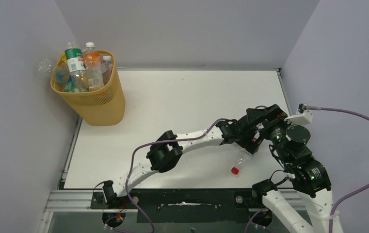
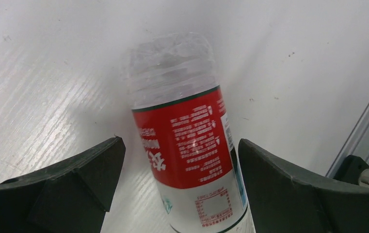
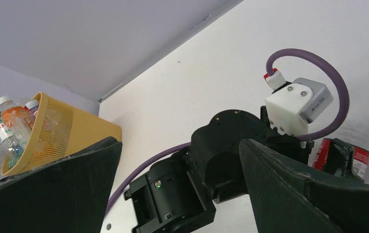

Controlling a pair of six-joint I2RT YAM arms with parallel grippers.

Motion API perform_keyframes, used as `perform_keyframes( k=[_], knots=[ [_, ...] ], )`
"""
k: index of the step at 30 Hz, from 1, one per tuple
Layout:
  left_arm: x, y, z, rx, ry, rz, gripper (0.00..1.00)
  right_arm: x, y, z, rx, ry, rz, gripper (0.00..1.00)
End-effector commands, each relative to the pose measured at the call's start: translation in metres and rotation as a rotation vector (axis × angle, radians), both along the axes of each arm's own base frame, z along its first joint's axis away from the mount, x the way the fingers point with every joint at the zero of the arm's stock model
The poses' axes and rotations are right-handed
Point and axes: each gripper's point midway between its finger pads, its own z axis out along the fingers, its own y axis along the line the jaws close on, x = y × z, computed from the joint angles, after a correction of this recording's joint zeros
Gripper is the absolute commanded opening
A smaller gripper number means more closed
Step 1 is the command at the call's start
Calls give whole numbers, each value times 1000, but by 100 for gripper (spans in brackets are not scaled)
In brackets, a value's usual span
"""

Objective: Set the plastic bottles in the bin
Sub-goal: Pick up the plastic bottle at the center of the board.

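Our left gripper point(image 2: 180, 144) stands wide, jaws either side of the red-labelled bottle point(image 2: 184, 116), not clamped on it. That bottle lies on the worktop point(image 1: 182, 102) near its near edge, right of middle. Our right gripper point(image 3: 178, 143) is spread and empty. The bin point(image 1: 102, 109), at the far-left corner, is packed with bottles point(image 1: 83, 68).

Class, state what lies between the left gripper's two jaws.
A red-labelled plastic bottle lies on the white table between the open jaws, seen in the left wrist view.

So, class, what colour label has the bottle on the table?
The label is red with white print; left wrist view.
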Motion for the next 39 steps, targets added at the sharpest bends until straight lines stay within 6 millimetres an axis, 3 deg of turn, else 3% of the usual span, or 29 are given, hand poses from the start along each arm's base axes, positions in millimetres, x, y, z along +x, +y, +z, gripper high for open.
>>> perform_keyframes(
  k=[1, 7, 14, 17, 24, 32, 39],
  knots=[
    [5, -7, 2, 9, -88, 18, 89, 0, 2, 10, 18, -45, 9, 98],
    [8, -5, -7, 42, -120, 36, 85, 0, 3, 8, 20, -40, 14, 98],
    [15, 11, -7, 62, -111, 65, 53, -2, 4, 5, 30, -39, 19, 98],
    [18, 23, -6, 76, -102, 82, 47, -3, 4, 3, 29, -36, 22, 98],
    [35, 68, 5, 87, -93, 162, 45, -1, 7, 8, 17, -39, 37, 98],
    [71, 137, 14, 78, -79, 296, 42, 4, 12, 5, 23, -36, 58, 98],
    [89, 172, 46, 43, -110, 359, 42, 7, 19, -9, 29, -10, 80, 98]
  ],
)
